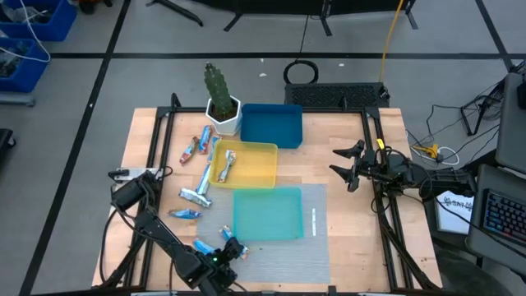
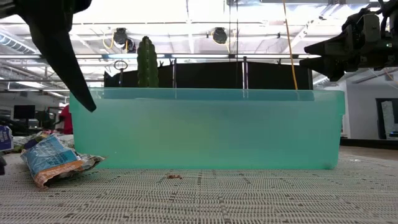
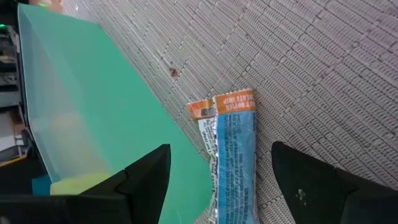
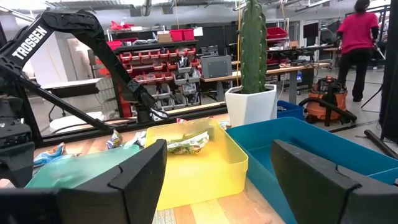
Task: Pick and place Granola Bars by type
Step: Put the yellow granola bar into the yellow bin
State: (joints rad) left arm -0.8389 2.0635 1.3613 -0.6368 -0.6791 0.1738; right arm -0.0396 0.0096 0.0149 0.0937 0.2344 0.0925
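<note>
From my left wrist camera I see what the overhead view only hints at: the left gripper (image 3: 221, 180) hangs with its fingers spread wide, and a granola bar (image 3: 234, 155) lies flat on the woven grey mat (image 3: 323, 68) between them, untouched on either side. Its wrapper is crinkled blue foil with an orange end. Just beside one finger runs the smooth translucent wall of the teal tray (image 3: 93, 106).

The low view shows me a crumpled bar (image 2: 53, 160) on the mat beside that tray.

From overhead, more bars (image 1: 197, 168) lie scattered on the wooden table (image 1: 349, 177), well away from the fingers. The yellow tray (image 1: 259, 164) holds one bar (image 1: 227, 165); I see nothing in the blue tray (image 1: 271, 125).

The right gripper (image 1: 343, 162) waits with fingers apart near the table's right edge. Its wrist view shows a potted cactus (image 4: 252, 62) and a person (image 4: 354, 37) in the room.
</note>
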